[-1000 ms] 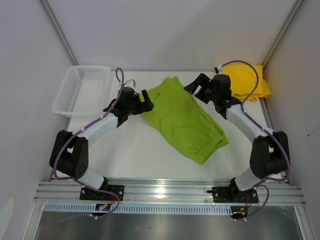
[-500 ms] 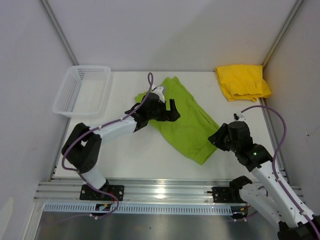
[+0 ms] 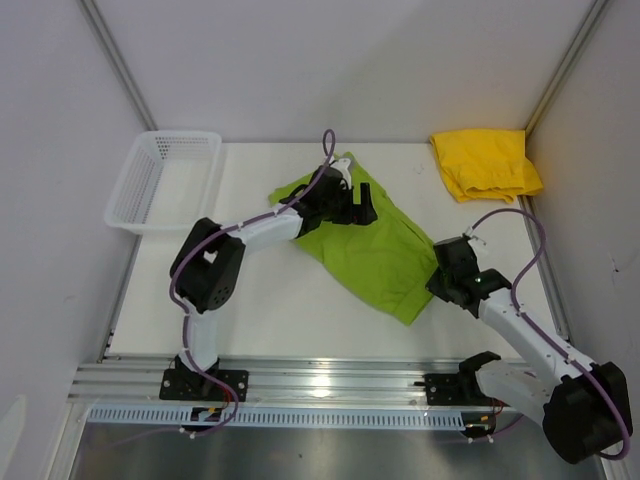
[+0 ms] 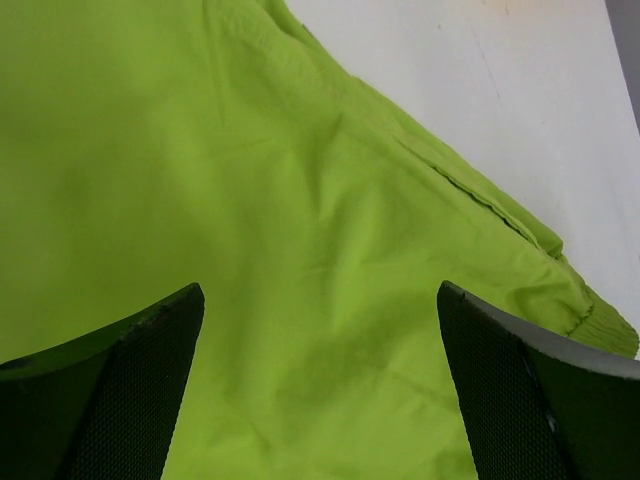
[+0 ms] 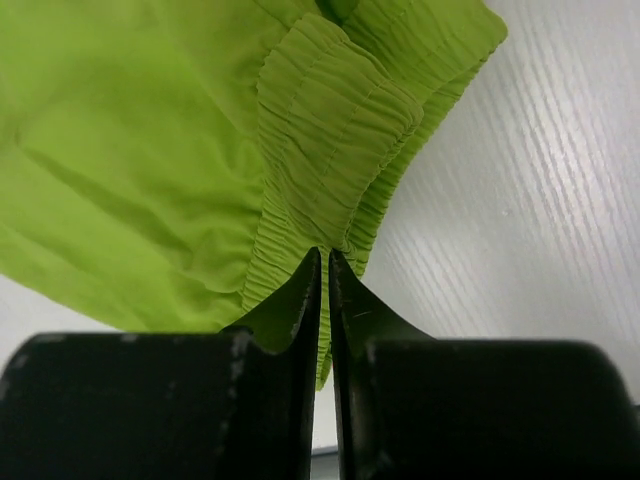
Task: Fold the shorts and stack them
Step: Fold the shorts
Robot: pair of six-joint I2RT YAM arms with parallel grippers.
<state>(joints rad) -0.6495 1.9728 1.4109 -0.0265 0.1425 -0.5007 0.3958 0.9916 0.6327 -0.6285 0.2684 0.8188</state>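
basket: white plastic mesh basket [image 3: 165,180], far left corner of the white surface [image 3: 270,300], partly over its left edge, well apart from both shorts.

left arm: reaches from the near left base across to the middle, wrist over the far end of the green cloth.

left claw: left claw [image 3: 360,205] has its jaws spread wide. In the left wrist view both black fingers [image 4: 130,390] sit apart with smooth green fabric filling the gap between them [image 4: 318,300], nothing pinched. Cannot tell if the tips touch the cloth or hang just above it.

green shorts: lime green cloth shorts [image 3: 385,250] in the middle of the surface, lying flat on a diagonal from far left to near right. Far end is under the left wrist. Gathered elastic band is at the near right end, a bit rumpled there [image 5: 330,150].

right arm: bent in from the near right base, wrist at the near right end of the green shorts.

right claw: right claw [image 3: 445,280] closed, fingers nearly together, pinching the edge of the elastic band. Right wrist view shows the ruched green fabric running into the slit between the tips [image 5: 324,262].

yellow shorts: bright yellow cloth shorts [image 3: 487,165], far right corner of the surface, loosely folded heap, well apart from the green shorts and both claws.
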